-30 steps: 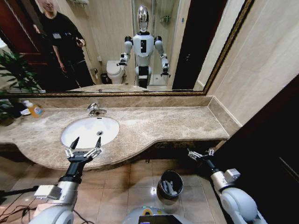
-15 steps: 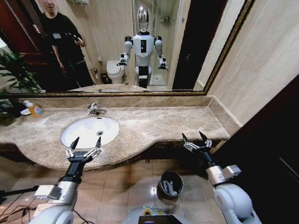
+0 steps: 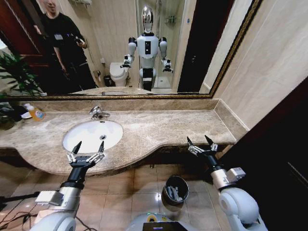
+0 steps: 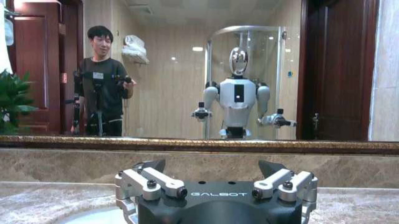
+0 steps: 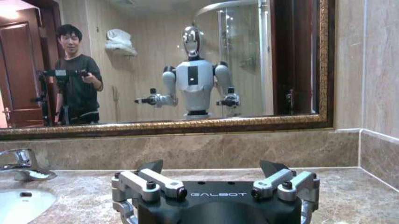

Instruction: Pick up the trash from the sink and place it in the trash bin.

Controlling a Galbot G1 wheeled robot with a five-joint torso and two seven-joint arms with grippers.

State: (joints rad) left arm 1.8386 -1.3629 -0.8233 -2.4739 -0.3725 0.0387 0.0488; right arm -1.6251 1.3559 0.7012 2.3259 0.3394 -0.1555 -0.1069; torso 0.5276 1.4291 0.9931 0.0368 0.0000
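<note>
sink [image 3: 91, 135] lower left, bare | bin [image 3: 175, 188] bottom centre holds light, slippery bits; pinch mid-length | left gripper [image 3: 85, 154], right gripper [image 3: 202, 146]: fingers apart, empty

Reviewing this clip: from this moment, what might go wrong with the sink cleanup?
1. The sink basin looks empty, while the trash bin on the floor already holds small items. A further reach may grasp nothing.
2. The left hand, open, hovers at the basin's front rim; lowering it could knock the countertop edge.
3. The right hand, open, sits close to the counter's front edge and may bump it.
</note>
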